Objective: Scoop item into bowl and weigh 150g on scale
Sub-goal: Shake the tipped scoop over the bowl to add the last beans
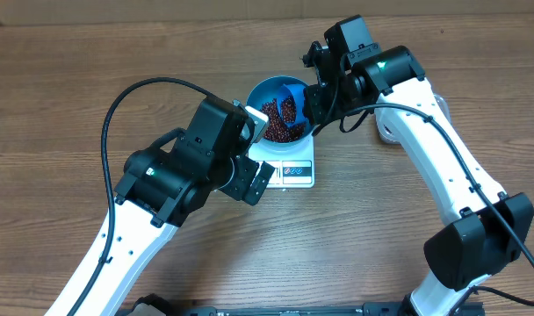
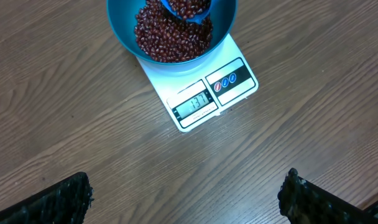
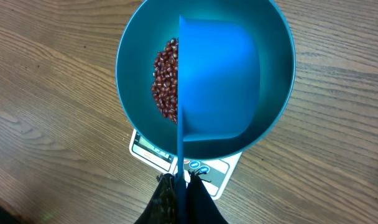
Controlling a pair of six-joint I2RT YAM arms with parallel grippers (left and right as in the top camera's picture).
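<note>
The bright blue bowl (image 1: 260, 92) stands on the white scale (image 1: 293, 172) at mid-table, partly filled with red-brown beans (image 1: 278, 125). My right gripper (image 1: 318, 95) is shut on the thin handle of a blue scoop (image 1: 295, 95), which is tilted on its side over the bowl. In the right wrist view the scoop (image 3: 217, 81) covers much of the bowl (image 3: 124, 56) and beans (image 3: 166, 81) show to its left. My left gripper (image 2: 186, 199) stands open and empty over bare wood, short of the scale (image 2: 229, 93), whose display reads 137.
The wooden table (image 1: 65, 79) spreads all around the scale. A pale object (image 1: 387, 132) shows partly behind the right arm. The left arm's black cable (image 1: 118, 110) loops above the table's left side.
</note>
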